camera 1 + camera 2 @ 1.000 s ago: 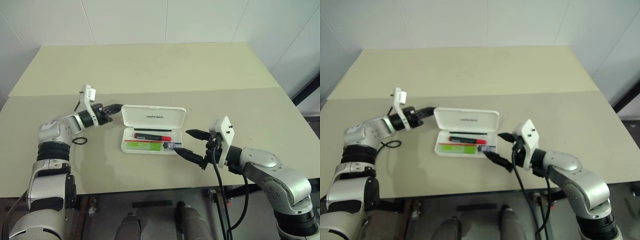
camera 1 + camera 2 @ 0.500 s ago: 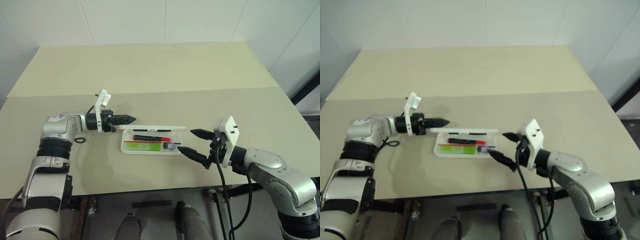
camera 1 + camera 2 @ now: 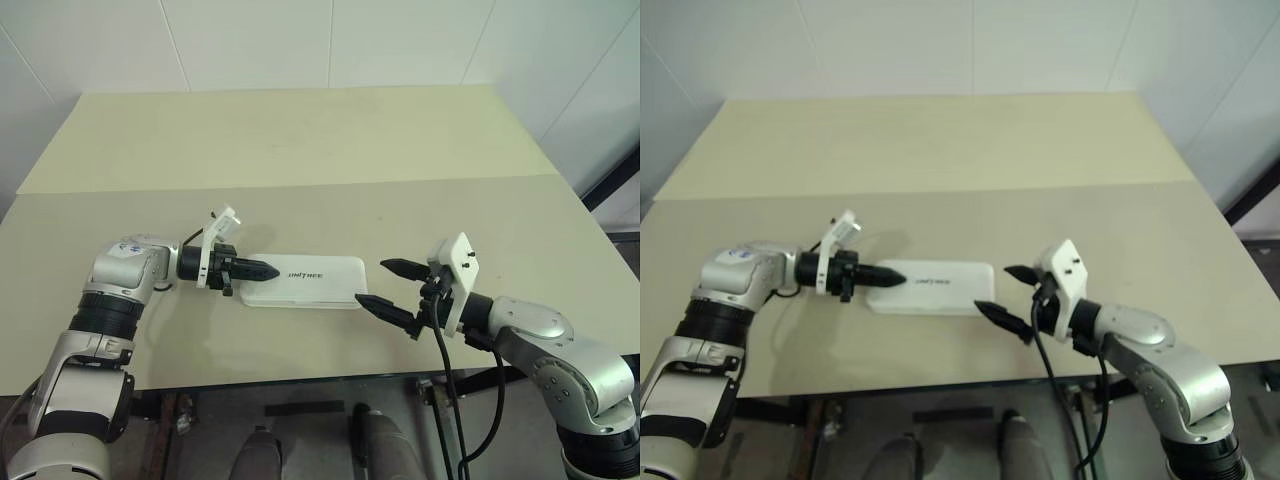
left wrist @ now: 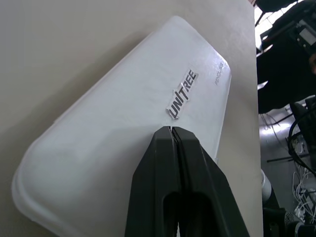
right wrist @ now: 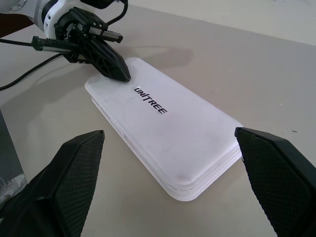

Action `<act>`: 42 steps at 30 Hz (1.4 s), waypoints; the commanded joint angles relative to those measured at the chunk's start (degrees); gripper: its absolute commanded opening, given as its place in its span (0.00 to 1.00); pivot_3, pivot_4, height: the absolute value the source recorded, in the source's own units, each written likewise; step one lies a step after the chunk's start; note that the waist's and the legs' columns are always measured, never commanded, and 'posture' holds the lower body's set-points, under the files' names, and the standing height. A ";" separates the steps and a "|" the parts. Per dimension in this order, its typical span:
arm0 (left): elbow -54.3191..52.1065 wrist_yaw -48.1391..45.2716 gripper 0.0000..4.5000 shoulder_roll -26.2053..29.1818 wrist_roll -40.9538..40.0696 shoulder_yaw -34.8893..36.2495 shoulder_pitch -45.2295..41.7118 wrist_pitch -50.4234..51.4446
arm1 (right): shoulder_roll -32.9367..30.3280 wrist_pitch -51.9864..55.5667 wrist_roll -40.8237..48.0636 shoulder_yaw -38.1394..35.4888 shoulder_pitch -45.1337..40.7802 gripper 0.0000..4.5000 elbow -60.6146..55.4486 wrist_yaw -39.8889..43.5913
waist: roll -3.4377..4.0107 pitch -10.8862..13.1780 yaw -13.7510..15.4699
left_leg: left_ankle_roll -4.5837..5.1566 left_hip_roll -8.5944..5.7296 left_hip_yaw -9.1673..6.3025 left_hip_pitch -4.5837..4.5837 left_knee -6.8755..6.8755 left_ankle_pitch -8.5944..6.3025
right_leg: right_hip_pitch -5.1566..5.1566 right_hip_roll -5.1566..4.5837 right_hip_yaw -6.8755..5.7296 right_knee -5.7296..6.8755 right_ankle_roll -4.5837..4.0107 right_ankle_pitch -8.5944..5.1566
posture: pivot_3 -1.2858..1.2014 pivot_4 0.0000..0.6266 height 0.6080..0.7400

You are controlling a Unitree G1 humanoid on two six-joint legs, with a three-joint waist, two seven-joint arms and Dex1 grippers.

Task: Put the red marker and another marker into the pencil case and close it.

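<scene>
Left hand (image 3: 268, 269) pressed shut, tips on the closed case (image 3: 305, 282); right hand (image 3: 387, 284) spread wide and empty.

The white case lies flat on the beige surface (image 3: 300, 140), lid down, near the front edge and about midway between the side edges, its dark lettering facing up. The left hand's closed fingers (image 4: 177, 163) rest on the lid at the case's left end. The right hand hovers just off the case's right end, touching nothing, one finger (image 5: 69, 177) either side of that end in the wrist view.
</scene>
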 commanded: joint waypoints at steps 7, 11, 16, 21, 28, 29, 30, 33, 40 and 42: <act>-0.72 -0.84 0.00 0.76 4.00 -3.67 0.06 -2.02 | -1.02 -0.86 0.69 -1.43 0.40 1.00 -2.85 -0.37 | 0.00 0.00 0.01 | 0.00 0.00 0.00 0.03 0.02 0.00 | 0.00 0.00 0.00 0.04 -0.02 -0.01 | 0.52 0.24 1.00; 0.00 -2.37 0.00 0.69 6.35 -6.61 -0.96 -3.66 | -1.38 -1.03 0.66 -1.50 0.69 1.00 -2.98 -0.13 | 0.00 -0.01 0.02 | 0.00 0.00 0.00 0.05 0.03 0.00 | 0.01 0.00 0.01 0.08 -0.11 -0.06 | 0.52 0.24 1.00; 2.39 -4.99 0.00 -0.46 8.36 -9.13 -4.32 -5.75 | -1.36 -1.47 0.39 -1.16 0.07 1.00 -2.26 0.08 | -0.01 -0.01 0.12 | 0.01 0.00 0.00 0.04 0.07 0.01 | 0.01 0.00 0.01 0.10 -0.13 -0.08 | 0.52 0.24 1.00; 2.97 -8.26 0.00 -1.18 9.91 -11.73 -6.07 -7.45 | -0.92 -1.90 0.07 -0.81 -0.32 1.00 -1.85 -0.19 | -0.01 -0.02 0.07 | 0.01 0.00 0.00 0.03 0.05 0.01 | 0.01 0.00 0.01 0.09 -0.14 -0.08 | 0.52 0.24 1.00; 3.21 -12.14 0.00 -1.91 13.73 -17.11 -6.61 -10.40 | -0.21 -2.26 -0.25 -0.49 0.08 1.00 -1.94 -1.01 | -0.01 -0.02 0.07 | 0.02 0.00 0.01 0.05 0.05 0.00 | 0.01 0.01 0.02 0.11 -0.15 -0.09 | 0.52 0.24 1.00; 3.54 -12.33 0.00 -2.16 14.28 -17.65 -6.89 -10.60 | -0.11 -2.36 -0.28 -0.45 0.08 1.00 -1.90 -1.09 | -0.01 -0.03 0.07 | 0.02 0.00 0.01 0.05 0.05 0.00 | 0.01 0.01 0.02 0.12 -0.15 -0.09 | 0.52 0.24 1.00; 4.25 -12.35 0.00 -2.50 15.15 -18.35 -7.16 -11.45 | 0.04 -2.49 -0.36 -0.41 0.11 1.00 -1.89 -1.24 | -0.01 -0.03 0.07 | 0.02 0.00 0.01 0.05 0.06 0.00 | 0.01 0.01 0.02 0.13 -0.16 -0.09 | 0.52 0.24 1.00; 6.86 -11.78 0.00 -3.63 17.91 -20.11 -8.24 -12.99 | 0.48 -2.79 -0.61 -0.22 0.29 1.00 -1.94 -1.54 | -0.03 -0.08 0.16 | 0.03 0.00 0.01 0.09 0.08 0.01 | 0.04 0.01 0.02 0.16 -0.17 -0.10 | 0.52 0.24 1.00; 16.77 -9.98 0.00 -6.82 23.16 -21.51 -11.68 -17.58 | 1.27 -3.09 -1.03 0.03 0.34 1.00 -1.87 -2.01 | -0.08 -0.22 0.15 | 0.08 0.00 0.00 0.60 0.08 -0.02 | 0.99 -0.02 0.02 -0.18 -0.16 -0.19 | 0.52 0.24 1.00; 19.70 -9.00 0.00 -7.58 24.89 -21.88 -12.25 -20.20 | 1.35 -3.14 -1.18 0.02 0.44 1.00 -1.89 -2.06 | -0.12 -0.25 0.05 | 0.08 0.00 0.00 1.00 0.07 -0.03 | 1.23 -0.03 0.00 -0.31 0.00 -0.17 | 0.52 0.24 1.00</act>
